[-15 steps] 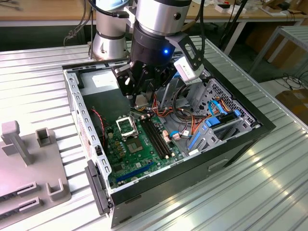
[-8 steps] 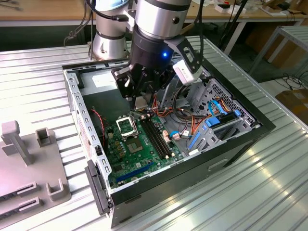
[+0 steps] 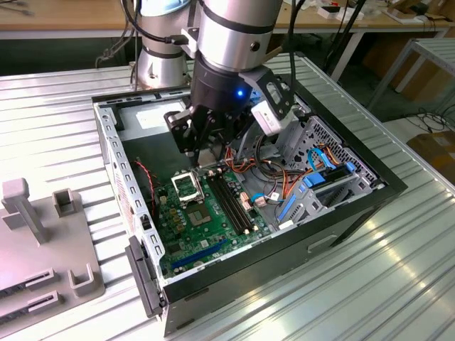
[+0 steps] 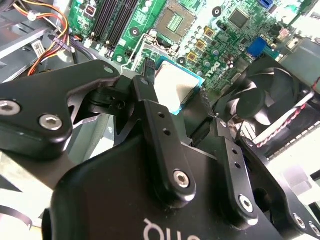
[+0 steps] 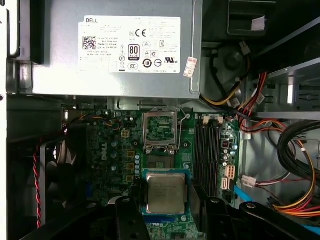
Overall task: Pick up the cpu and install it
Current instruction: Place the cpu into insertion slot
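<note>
On the slatted table [image 3: 57,92], an open computer case [image 3: 106,145] is seen, with the hand [image 3: 207,150] lowered inside. In both wrist views the cpu [image 5: 165,194] [image 4: 175,87] is gripped between closed fingers [image 5: 134,192], near the socket [image 5: 160,131].

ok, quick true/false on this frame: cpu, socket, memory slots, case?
1. The gripper is gripping the cpu. True.
2. The cpu is seated in the socket. False: the socket is empty, and the cpu is held over the green board beside it.
3. The memory slots hold modules. False: they look empty.
4. The case lies open on a ribbed metal table. True.
</note>
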### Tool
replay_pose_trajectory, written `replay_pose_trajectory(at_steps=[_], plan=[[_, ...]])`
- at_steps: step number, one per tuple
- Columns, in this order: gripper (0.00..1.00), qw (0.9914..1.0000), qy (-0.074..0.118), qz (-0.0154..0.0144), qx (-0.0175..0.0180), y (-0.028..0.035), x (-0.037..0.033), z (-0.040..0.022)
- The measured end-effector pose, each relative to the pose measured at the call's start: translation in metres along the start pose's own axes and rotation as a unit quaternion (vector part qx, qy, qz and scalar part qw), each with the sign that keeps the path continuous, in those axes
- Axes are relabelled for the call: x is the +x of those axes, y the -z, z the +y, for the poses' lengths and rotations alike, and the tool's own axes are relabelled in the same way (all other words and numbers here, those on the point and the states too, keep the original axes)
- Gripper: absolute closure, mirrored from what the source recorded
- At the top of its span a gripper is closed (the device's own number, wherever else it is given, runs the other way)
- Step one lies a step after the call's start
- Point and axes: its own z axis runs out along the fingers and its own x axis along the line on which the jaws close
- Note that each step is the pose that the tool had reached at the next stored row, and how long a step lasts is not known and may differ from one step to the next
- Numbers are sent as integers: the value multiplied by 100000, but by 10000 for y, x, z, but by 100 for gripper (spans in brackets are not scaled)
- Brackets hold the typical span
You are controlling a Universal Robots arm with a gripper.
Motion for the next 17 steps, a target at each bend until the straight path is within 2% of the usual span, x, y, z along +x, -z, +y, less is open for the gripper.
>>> replay_pose_trajectory(at_steps=[4,8,15,17], plan=[[52,100000,-1,4,9,-84,0,-44],[52,100000,2,-7,-11,-195,1,-139],[52,100000,-60,-1,-1,-352,-1,-146],[52,100000,-60,0,-2,-416,-2,-146]])
